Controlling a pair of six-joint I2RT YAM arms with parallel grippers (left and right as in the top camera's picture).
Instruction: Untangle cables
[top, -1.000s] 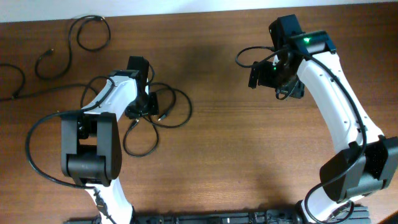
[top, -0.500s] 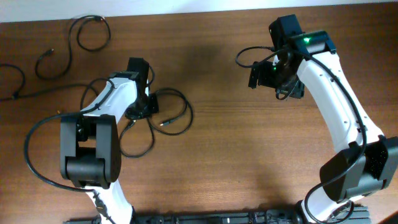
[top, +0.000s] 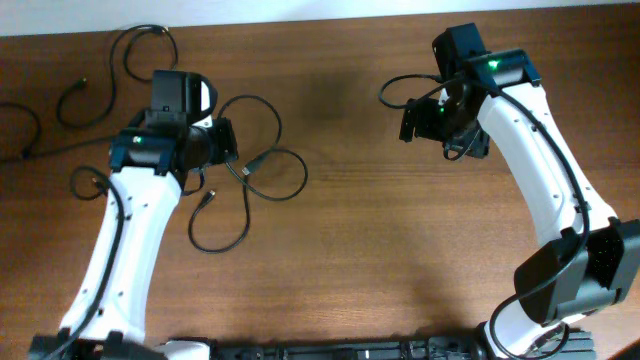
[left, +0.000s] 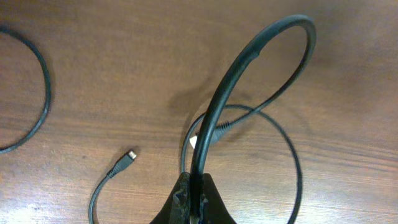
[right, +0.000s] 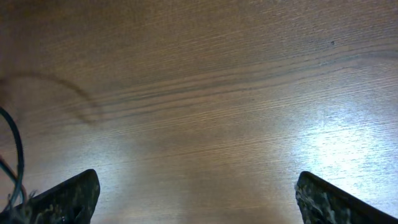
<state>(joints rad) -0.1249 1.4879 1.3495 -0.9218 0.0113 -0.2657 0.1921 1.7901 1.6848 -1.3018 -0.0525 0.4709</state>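
Pinches one cable (left: 217, 112) in the left gripper (left: 193, 190), jaws clenched tight on it with no gap showing, and holds it up off the table (top: 380, 260) in a tall arch.

Differs from a second ago: then crouched low over the tangle with the arm folded; now stands stretched and raised, wrist drawn toward the back-left, with a fresh loop pulled out beyond the gripper in the overhead view. Has loosened the bundle (top: 250, 190) into wider rings, with one plug (top: 207, 198) lying free on the wood and another hanging from the held cable. Reads as real progress, though not as a finish: still shows loops crossing just right of the gripper, so probably calls for more pulling apart before any setting down.

Keeps the right gripper (right: 196, 193) exactly as before: spread wide, gripping nothing, over bare wood, well apart from the bundle.

Leaves other cords (top: 140, 55) at the back-left corner, apart from the bundle.
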